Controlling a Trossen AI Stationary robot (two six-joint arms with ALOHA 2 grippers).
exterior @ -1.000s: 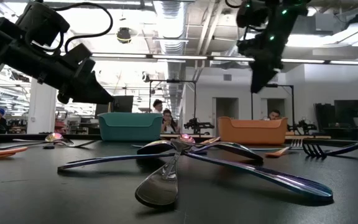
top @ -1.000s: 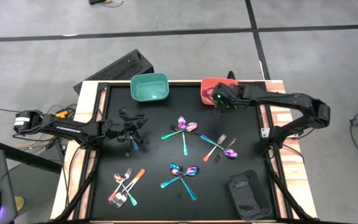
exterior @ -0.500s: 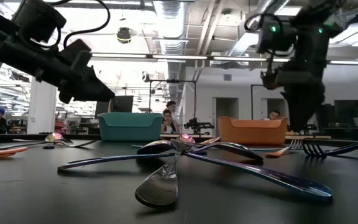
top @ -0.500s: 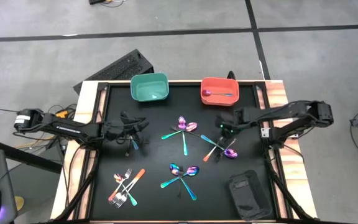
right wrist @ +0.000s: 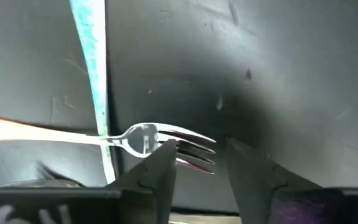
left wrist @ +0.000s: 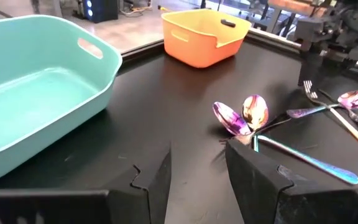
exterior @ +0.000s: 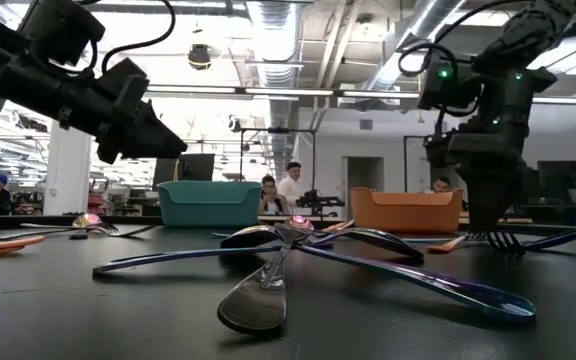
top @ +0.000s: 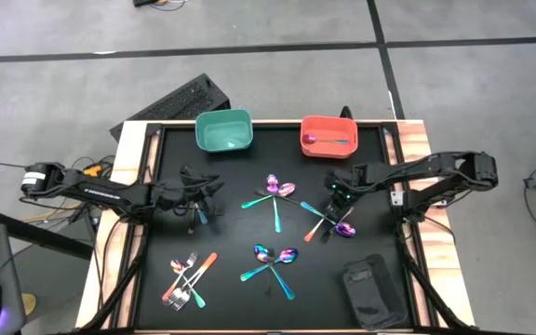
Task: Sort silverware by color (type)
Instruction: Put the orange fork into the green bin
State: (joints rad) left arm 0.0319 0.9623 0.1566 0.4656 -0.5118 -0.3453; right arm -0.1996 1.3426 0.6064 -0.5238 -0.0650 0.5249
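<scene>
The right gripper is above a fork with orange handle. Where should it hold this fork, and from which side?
Probably at the neck just behind the tines of the fork, coming straight down: it lies flat, and a teal handle crosses its handle farther back. The right gripper is open above the tines.

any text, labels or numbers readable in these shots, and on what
None can be read with certainty.
The right pincer housing carries pale marks at the right wrist view's lower edge, cut off and blurred.
The teal bin, orange bin and silverware show no lettering.

Right gripper (top: 341, 197) moved from orange bin (top: 328, 137) to fork (right wrist: 166, 144).
</scene>
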